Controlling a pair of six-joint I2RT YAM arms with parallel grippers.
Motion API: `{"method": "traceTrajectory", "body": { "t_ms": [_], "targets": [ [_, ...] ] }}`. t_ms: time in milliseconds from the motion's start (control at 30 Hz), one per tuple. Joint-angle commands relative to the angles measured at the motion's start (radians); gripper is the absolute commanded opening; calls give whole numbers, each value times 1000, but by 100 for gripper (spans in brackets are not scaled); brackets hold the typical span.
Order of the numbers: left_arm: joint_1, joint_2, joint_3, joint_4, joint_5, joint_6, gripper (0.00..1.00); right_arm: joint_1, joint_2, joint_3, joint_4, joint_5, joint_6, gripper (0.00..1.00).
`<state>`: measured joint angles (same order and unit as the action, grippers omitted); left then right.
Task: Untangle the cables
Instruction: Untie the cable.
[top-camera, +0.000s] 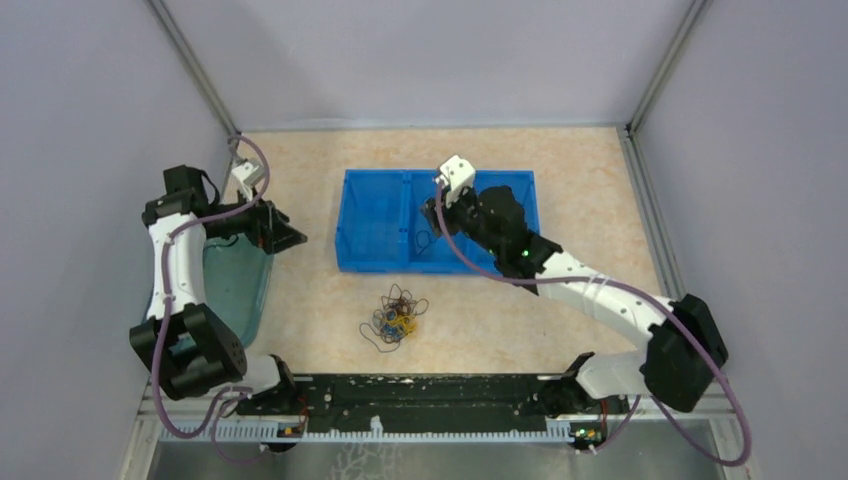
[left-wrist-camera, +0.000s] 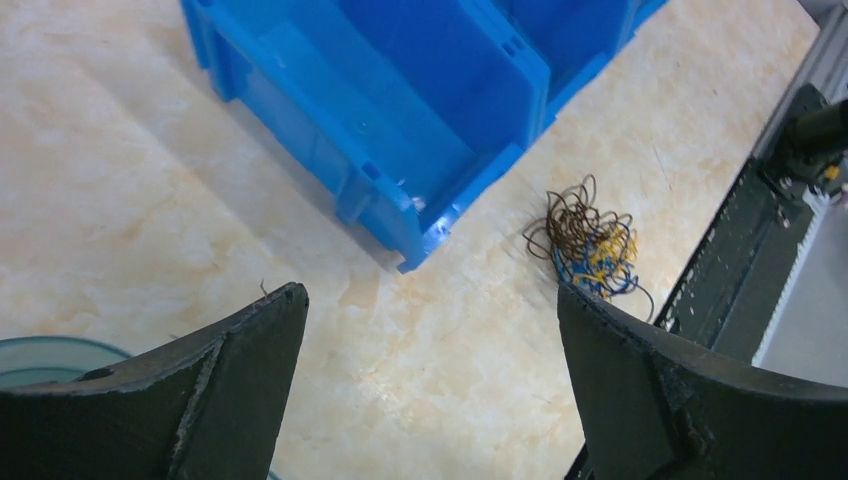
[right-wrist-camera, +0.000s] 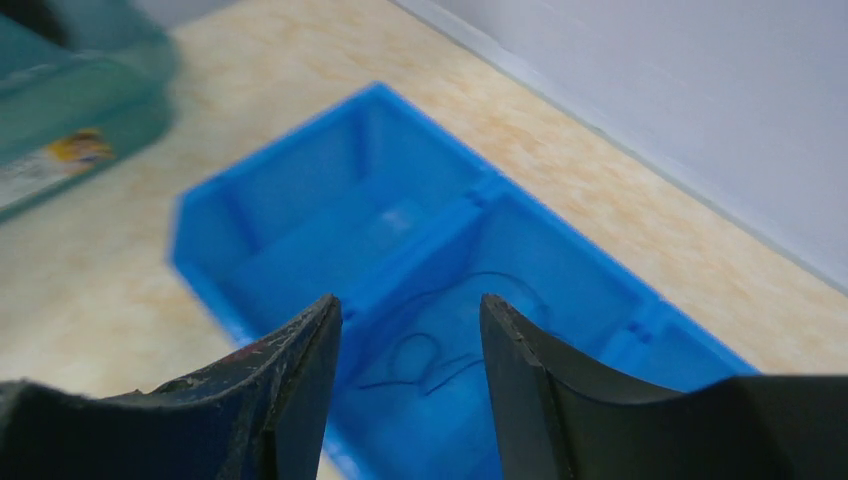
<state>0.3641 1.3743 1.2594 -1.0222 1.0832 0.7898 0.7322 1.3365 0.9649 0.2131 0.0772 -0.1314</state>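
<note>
A tangle of black, blue and yellow cables (top-camera: 395, 318) (left-wrist-camera: 590, 240) lies on the table in front of the blue bin (top-camera: 372, 262) (left-wrist-camera: 300, 110) (right-wrist-camera: 270, 200). One thin dark cable (right-wrist-camera: 430, 365) (top-camera: 422, 240) lies loose on the floor of the bin's middle compartment. My right gripper (top-camera: 434, 214) (right-wrist-camera: 410, 315) hangs over that compartment, open, with nothing between its fingers. At the left of the bin my left gripper (top-camera: 287, 232) (left-wrist-camera: 430, 295) stands wide open and empty above bare table, with the tangle beside its right finger in the left wrist view.
A teal container (top-camera: 238, 285) (left-wrist-camera: 50, 355) (right-wrist-camera: 70, 90) sits at the table's left side under the left arm. A black rail (top-camera: 430, 392) runs along the near edge. Grey walls close in the back and both sides.
</note>
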Motion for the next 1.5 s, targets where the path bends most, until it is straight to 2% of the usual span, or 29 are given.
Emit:
{"method": "traceTrajectory", "body": {
  "t_ms": [0, 133, 267, 567, 800, 933, 1067, 1233, 1467],
  "targets": [
    [-47, -22, -44, -245, 2, 337, 100, 134, -130, -140, 64, -190, 126, 54],
    [-163, -81, -170, -218, -92, 396, 100, 265, -132, -316, 206, -234, 219, 53],
    [-312, -194, -325, -109, -178, 368, 100, 309, -58, -417, 346, -293, 308, 49],
    [-505, -335, -508, -27, -256, 427, 99, 319, 83, -445, 485, -328, 371, 42],
    [-670, -525, -691, 139, -405, 681, 98, 319, 171, -447, 548, -252, 427, 27],
    [-745, -598, -776, 228, -461, 856, 95, 319, 172, -460, 564, -201, 442, 24],
    [-785, -652, -846, 346, -441, 1019, 92, 319, 166, -466, 567, -168, 458, 22],
    [-806, -675, -907, 349, -409, 1208, 77, 319, 150, -475, 571, -150, 473, 21],
    [-807, -814, -1037, 372, -332, 1440, 57, 316, 119, -488, 550, -130, 483, 20]
  ]
}}
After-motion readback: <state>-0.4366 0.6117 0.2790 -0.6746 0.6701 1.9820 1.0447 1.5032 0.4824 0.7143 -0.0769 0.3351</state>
